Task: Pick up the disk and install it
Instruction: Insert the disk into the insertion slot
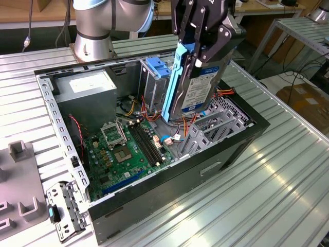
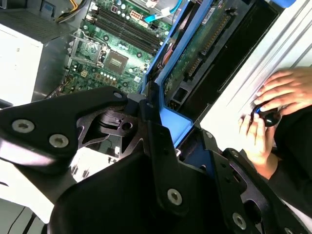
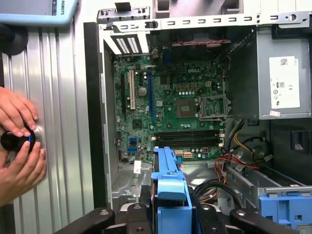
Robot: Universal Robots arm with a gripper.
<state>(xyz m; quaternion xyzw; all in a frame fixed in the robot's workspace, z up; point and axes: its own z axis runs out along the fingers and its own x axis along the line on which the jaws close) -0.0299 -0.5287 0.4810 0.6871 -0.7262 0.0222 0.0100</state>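
Firmly, end effector (image 1: pixel 193 57) grips flat grey disk (image 1: pixel 199 93), blue-edged

- Setting: robotics lab or workshop.
- Robot arm base (image 1: pixel 92 49) mounted on ribbed aluminium table (image 1: pixel 267 180).
- Open desktop computer case (image 1: pixel 154 193) on the table, with the motherboard (image 1: pixel 123 154) exposed.
- Aluminium-frame bench (image 1: pixel 303 33) and cardboard box (image 1: pixel 308 103) behind.

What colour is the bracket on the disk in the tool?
The bracket is bright blue, best seen in the exterior view.
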